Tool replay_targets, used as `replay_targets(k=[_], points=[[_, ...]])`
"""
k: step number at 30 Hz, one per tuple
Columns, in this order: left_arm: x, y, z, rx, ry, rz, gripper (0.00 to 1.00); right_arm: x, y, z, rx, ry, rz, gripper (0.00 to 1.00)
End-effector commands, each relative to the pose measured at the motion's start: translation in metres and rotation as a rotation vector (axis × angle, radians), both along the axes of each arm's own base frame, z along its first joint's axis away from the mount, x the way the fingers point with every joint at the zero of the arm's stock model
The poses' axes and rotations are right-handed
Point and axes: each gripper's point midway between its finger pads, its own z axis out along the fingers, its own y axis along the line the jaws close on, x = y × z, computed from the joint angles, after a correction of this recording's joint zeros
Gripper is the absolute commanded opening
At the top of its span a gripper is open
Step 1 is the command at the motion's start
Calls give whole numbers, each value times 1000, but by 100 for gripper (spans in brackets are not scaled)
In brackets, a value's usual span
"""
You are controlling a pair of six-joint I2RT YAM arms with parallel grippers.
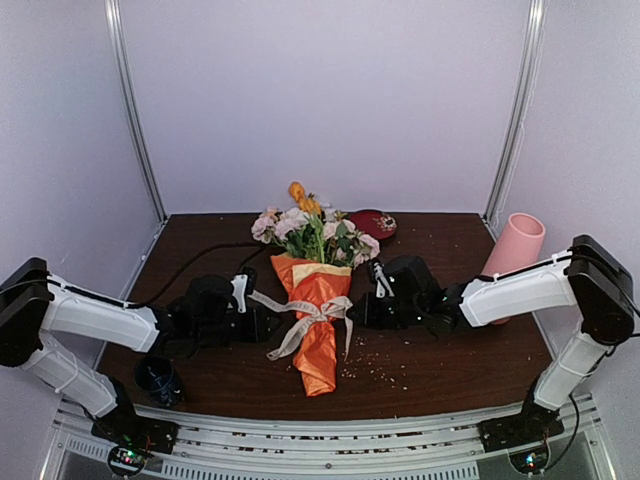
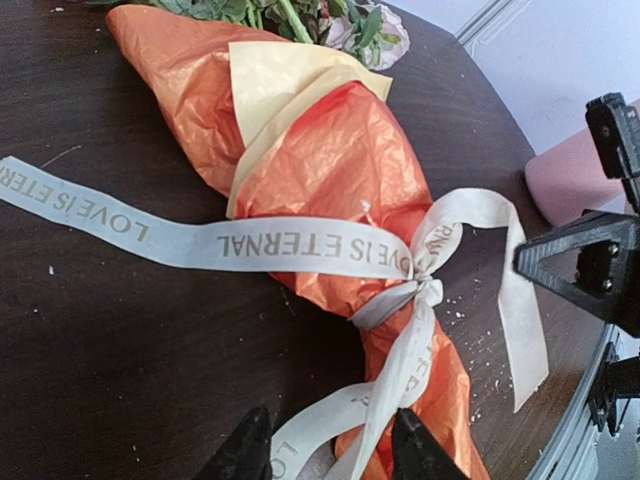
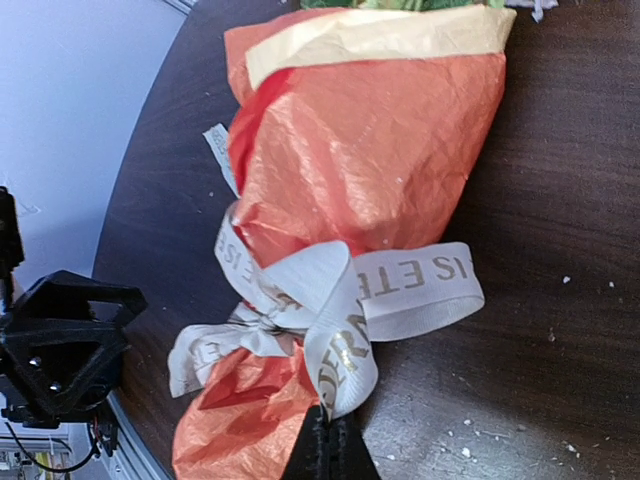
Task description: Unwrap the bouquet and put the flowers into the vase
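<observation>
The bouquet (image 1: 318, 285) lies flat mid-table in orange and yellow-tan paper (image 2: 330, 150), its pink, white and orange flowers (image 1: 310, 230) pointing to the far side. A cream ribbon (image 2: 300, 245) printed "LOVE IS ETERNAL" is tied round it in a bow. My left gripper (image 2: 322, 430) sits at the bouquet's left, jaws apart, with a loop of the bow lying between its fingers (image 2: 415, 448). On the other side, my right gripper (image 3: 330, 425) is shut on the end of a bow loop (image 3: 345, 350). The pink vase (image 1: 517, 243) stands upright at the far right, behind the right arm.
A dark red round dish (image 1: 375, 222) lies just behind the flowers. Near the left arm's base stands a small dark blue cup (image 1: 158, 378). White crumbs (image 1: 375, 368) are scattered on the dark wooden table (image 1: 450, 360) beside the bouquet's tip.
</observation>
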Motion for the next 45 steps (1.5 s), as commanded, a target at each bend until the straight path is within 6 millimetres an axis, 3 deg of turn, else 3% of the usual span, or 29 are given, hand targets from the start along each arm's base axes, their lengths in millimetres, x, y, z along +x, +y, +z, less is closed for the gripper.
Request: replay_targets(k=[1, 4, 7, 11, 17, 22, 25, 28, 32, 38, 45], points=[[5, -23, 34, -54, -92, -80, 44, 4, 8, 63, 143, -136, 15, 0], [5, -25, 42, -39, -114, -89, 46, 3, 14, 104, 256, -213, 40, 0], [10, -21, 45, -1, -125, -64, 56, -4, 20, 137, 368, -265, 81, 0], [31, -21, 56, 74, -164, -5, 68, -11, 20, 147, 417, -280, 107, 0], [57, -41, 70, 100, -172, 20, 69, -4, 9, 103, 236, -226, 30, 1], [47, -40, 56, 87, -130, -4, 68, -1, -17, 51, 0, -165, -30, 49], [35, -31, 39, 89, -94, -16, 68, -8, -22, 28, -57, -132, -4, 67], [21, -32, 39, 79, -94, -59, 68, -8, -29, 5, -113, -109, -14, 77], [-5, -50, 48, 145, -131, -145, 69, -3, -31, -16, -145, -86, -28, 78], [-42, -82, 45, 228, -139, -291, 67, 2, -20, -35, -105, -50, -18, 73], [-59, -107, 26, 249, -103, -384, 60, 1, -4, -39, 5, -16, 13, 57]])
